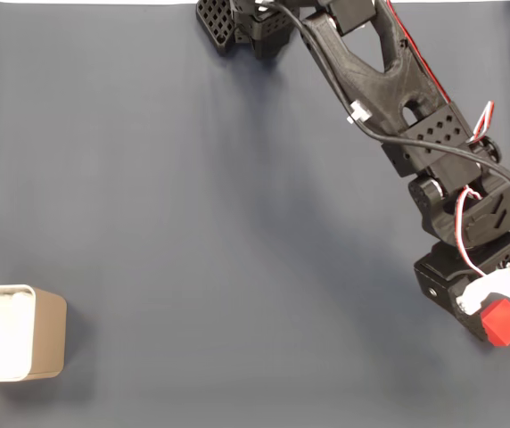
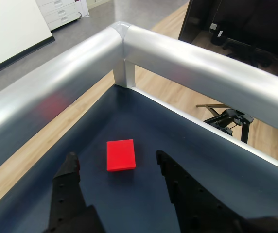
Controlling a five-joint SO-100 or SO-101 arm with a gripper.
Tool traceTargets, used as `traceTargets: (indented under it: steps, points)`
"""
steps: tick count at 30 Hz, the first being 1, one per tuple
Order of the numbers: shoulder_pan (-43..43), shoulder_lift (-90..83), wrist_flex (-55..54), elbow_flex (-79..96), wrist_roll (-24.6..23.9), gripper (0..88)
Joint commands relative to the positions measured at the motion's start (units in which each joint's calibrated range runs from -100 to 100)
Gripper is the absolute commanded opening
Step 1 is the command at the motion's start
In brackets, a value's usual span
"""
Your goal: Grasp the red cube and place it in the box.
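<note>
So the black arm [image 1: 389,80] comes in from the top edge of the fixed view and stretches diagonally down to the lower right, wrist bent over, with red and white wires looping along its side and a black cable trailing off it. The gripper [image 2: 117,162] is hovering right over the red cube [image 2: 121,155], and in the wrist view you can see both black fingers [image 2: 178,189] spread wide, one on each side of the cube with clear gaps, so nothing is being touched or held.

The cube is a plain matte bright red block sitting flat on the dark blue-grey mat [image 1: 201,223] (looks like smooth fabric or rubber, hard to say which). In the fixed view it [image 1: 505,323] pokes out just below the arm's tip at the far lower right.

The box [image 1: 48,334] is way over at the lower left edge of the fixed view, well apart from the cube: beige-tan, rounded corners, whitish inside.

The wrist view adds a shiny silver metal rail [image 2: 187,58] with a corner joint bordering the mat, plus wooden flooring [image 2: 178,97] beyond it.
</note>
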Motion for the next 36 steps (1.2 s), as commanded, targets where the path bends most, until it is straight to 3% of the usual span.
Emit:
traceTargets:
  steps: [1,36]
  points:
    - [-0.8,-0.3,-1.0,-3.3,0.4,37.3]
    - [-2.3,9.2,-1.2,-11.1,0.3,36.9]
